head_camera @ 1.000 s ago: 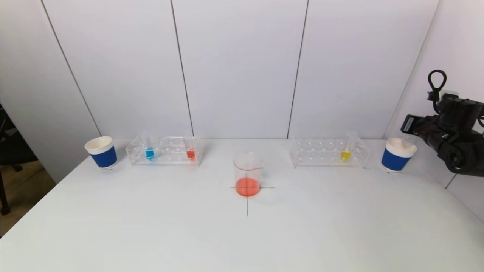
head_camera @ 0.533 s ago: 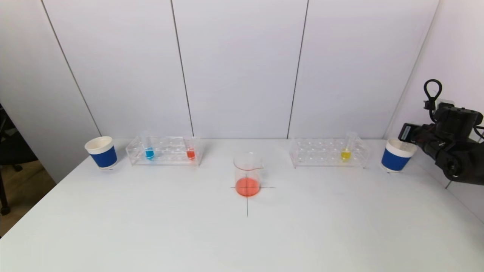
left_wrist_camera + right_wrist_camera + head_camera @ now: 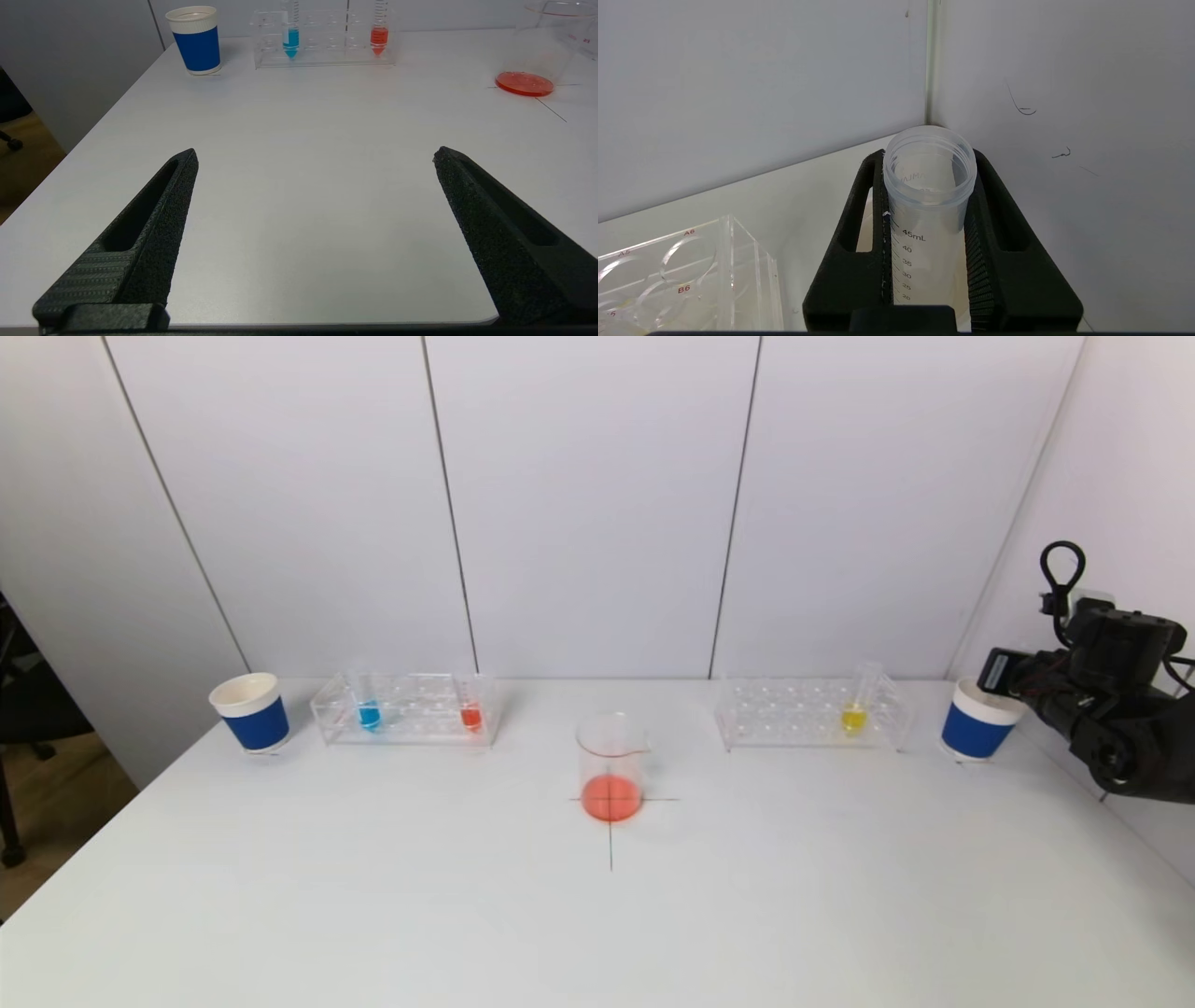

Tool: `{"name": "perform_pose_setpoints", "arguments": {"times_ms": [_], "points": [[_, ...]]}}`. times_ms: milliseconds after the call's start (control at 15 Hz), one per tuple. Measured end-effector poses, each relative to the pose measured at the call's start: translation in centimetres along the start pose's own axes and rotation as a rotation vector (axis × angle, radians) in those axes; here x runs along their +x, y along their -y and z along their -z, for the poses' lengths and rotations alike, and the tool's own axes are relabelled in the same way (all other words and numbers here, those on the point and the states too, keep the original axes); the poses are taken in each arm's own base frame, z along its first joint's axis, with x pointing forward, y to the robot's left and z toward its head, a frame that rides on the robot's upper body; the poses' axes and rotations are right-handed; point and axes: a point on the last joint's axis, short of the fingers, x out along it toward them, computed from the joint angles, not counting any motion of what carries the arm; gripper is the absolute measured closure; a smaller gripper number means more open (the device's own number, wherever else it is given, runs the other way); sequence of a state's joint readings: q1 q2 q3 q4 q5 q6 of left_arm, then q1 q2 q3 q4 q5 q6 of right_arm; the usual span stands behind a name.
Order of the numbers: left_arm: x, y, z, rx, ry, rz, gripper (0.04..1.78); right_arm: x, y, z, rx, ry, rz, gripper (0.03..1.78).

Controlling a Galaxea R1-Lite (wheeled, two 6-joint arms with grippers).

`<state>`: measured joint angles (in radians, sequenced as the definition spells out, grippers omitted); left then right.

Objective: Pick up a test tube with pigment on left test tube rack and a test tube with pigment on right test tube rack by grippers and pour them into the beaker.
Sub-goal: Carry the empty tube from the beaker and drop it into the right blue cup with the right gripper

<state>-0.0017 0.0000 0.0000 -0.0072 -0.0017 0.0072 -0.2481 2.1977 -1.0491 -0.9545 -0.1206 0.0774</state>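
Black textured fingers (image 3: 154, 224) of my left gripper (image 3: 315, 156) stand wide apart over the near part of the white table (image 3: 597, 915), holding nothing; this arm sits low and close, well short of the beaker (image 3: 611, 767). That beaker stands on a cross mark at mid-table with a shallow red-orange layer at its bottom. Beyond it and to its left is the left rack (image 3: 406, 707), carrying a blue tube (image 3: 368, 702) and a red tube (image 3: 470, 704), both upright. Further left of the beaker, past that rack, a blue paper cup (image 3: 250, 711). Beyond the beaker to its right is the right rack (image 3: 812, 712), with a yellow tube (image 3: 857, 702) upright near its outer end. Far right of the beaker stands a second blue cup (image 3: 977, 720); my right gripper (image 3: 927, 168) is just above it, fingers closed on a clear graduated tube (image 3: 927, 205), which looks empty, mouth toward the wrist camera, its lower end within the cup mouth
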Motion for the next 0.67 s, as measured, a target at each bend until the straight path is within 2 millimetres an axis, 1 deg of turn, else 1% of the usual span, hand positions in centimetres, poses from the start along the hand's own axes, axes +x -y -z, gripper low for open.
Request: {"name": "perform_pose_setpoints", "arguments": {"times_ms": [667], "points": [[0.00,0.00,0.00,0.000,0.000,0.000,0.06,-0.17,-0.03,0.07,0.000,-0.004,-0.001,1.32]]}}
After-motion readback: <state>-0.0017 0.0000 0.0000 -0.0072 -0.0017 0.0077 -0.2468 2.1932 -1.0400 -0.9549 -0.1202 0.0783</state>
